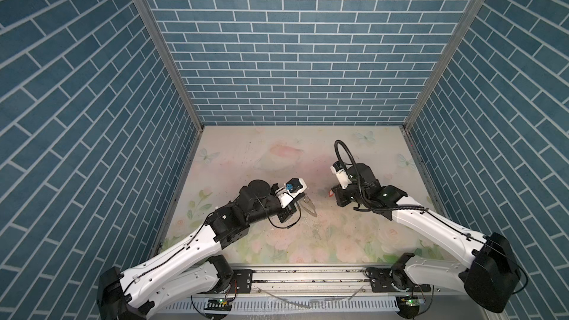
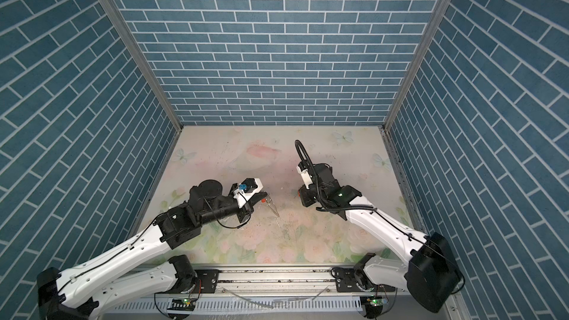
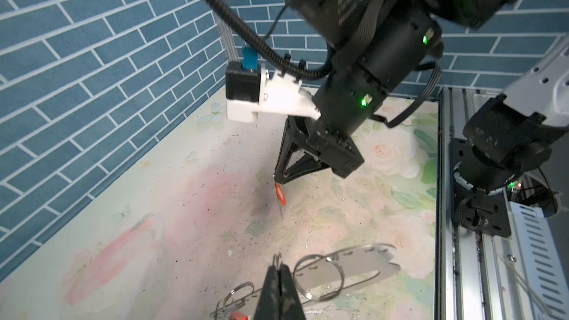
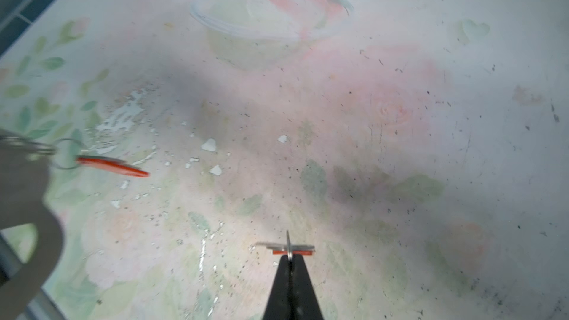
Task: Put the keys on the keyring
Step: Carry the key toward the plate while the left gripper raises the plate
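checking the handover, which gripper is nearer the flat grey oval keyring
Left. The left gripper is shut on a silver ring of the grey oval keyring; the right gripper, shut on an orange-tagged silver key, hangs apart from it.

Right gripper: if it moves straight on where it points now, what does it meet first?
Probably the table; the key that the right gripper holds would touch first.

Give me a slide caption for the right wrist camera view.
Right claw shut on one orange-tagged key; the second key hangs on a small ring at the keyring.
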